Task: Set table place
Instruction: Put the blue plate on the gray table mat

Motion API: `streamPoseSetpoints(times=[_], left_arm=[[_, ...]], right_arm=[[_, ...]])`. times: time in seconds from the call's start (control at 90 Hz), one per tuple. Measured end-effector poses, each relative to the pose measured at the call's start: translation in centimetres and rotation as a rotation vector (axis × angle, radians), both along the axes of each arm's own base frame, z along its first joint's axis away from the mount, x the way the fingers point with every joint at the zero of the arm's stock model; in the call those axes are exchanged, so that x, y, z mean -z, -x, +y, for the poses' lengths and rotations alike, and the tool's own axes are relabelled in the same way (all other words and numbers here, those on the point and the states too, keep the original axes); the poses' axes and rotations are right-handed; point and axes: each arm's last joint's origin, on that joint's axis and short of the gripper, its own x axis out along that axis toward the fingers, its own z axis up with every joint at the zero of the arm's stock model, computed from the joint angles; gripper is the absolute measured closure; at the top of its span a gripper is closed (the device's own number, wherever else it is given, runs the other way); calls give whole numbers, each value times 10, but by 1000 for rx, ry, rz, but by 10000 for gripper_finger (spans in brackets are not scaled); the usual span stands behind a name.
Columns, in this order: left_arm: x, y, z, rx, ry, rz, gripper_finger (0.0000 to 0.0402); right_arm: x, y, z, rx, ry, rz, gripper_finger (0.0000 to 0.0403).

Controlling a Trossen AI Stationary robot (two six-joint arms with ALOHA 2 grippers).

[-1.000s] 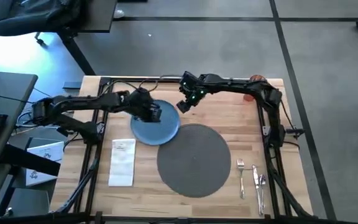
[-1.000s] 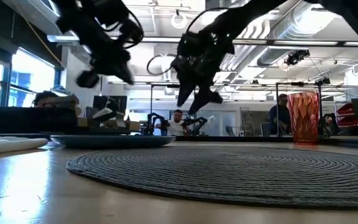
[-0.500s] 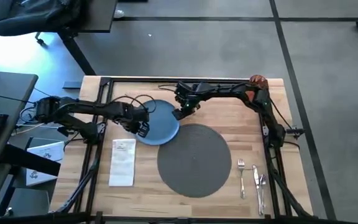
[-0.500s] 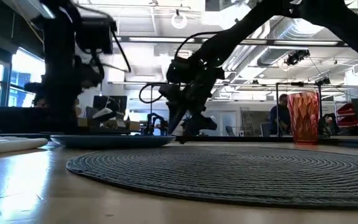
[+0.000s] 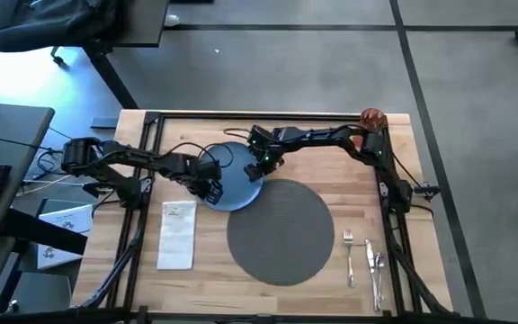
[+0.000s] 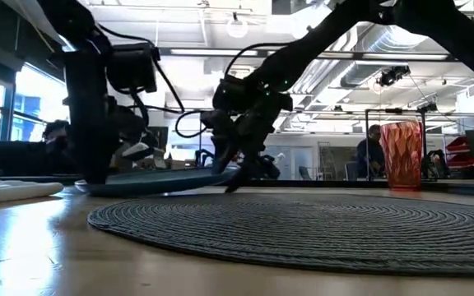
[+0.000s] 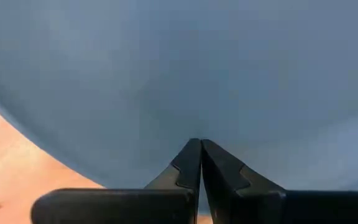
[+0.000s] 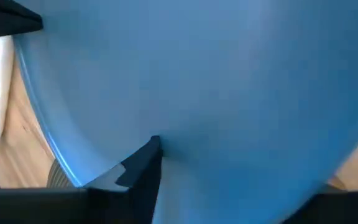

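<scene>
The blue plate point(image 5: 234, 180) lies on the wooden table point(image 5: 331, 162), just left of and beyond the round grey mat point(image 5: 281, 234). In the low view the plate point(image 6: 163, 179) is tilted: its left edge is on the table and its right edge is raised. My left gripper point(image 5: 209, 187) stands shut at the plate's near-left rim. My right gripper point(image 5: 261, 165) is open at the far-right rim, straddling it. My left gripper sets its shut fingertips point(image 7: 197, 149) on the plate just inside its near-left rim point(image 7: 135, 162), coming from above and pointing down. That side of the plate stays on the table. My right gripper has one finger point(image 8: 145, 162) over the plate's upper face at the far-right rim point(image 8: 185, 155). The plate hides the other finger. The fingers come low from the table's right, and this side of the plate is raised off the table.
A white napkin point(image 5: 176, 236) lies left of the mat. Fork point(image 5: 348, 255), knife point(image 5: 368, 258) and spoon point(image 5: 379, 270) lie to the mat's right. The orange cup point(image 5: 371, 117) stands at the far right corner. Black rails run along both sides.
My left gripper has come down from above the plate toward the table's left, onto the plate's near-left rim. My right gripper has dropped and gone left to the plate's far-right rim. The plate's right side has tipped up; its left edge has stayed on the table.
</scene>
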Motion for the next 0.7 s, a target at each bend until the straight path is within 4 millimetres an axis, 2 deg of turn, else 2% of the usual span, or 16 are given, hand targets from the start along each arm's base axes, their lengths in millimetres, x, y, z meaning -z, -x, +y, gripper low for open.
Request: streamPoseSetpoints(times=[0.111, 0.167, 0.311, 0.422, 0.533, 0.622, 0.7], left_arm=[[-25, -5, 4, 9, -85, -32, 401], [-39, -6, 4, 21, -116, -47, 401], [-85, -5, 6, 11, -197, -137, 401], [-119, 0, 4, -2, -247, -232, 401], [-149, 8, 0, -15, -303, -351, 401], [-164, 15, -3, -40, -351, -412, 401], [-171, 21, -5, -58, -382, -446, 401]], right_arm=[[-8, 0, -4, 1, -29, -39, 359], [-14, 1, -8, 4, -50, -62, 385], [-22, 11, -23, 45, -63, -51, 398], [-52, 28, -37, 18, -33, -90, 402], [-74, 58, -45, -84, -104, -73, 403], [-87, 86, -42, -197, -214, -20, 403], [-90, 105, -26, -336, -303, 16, 403]])
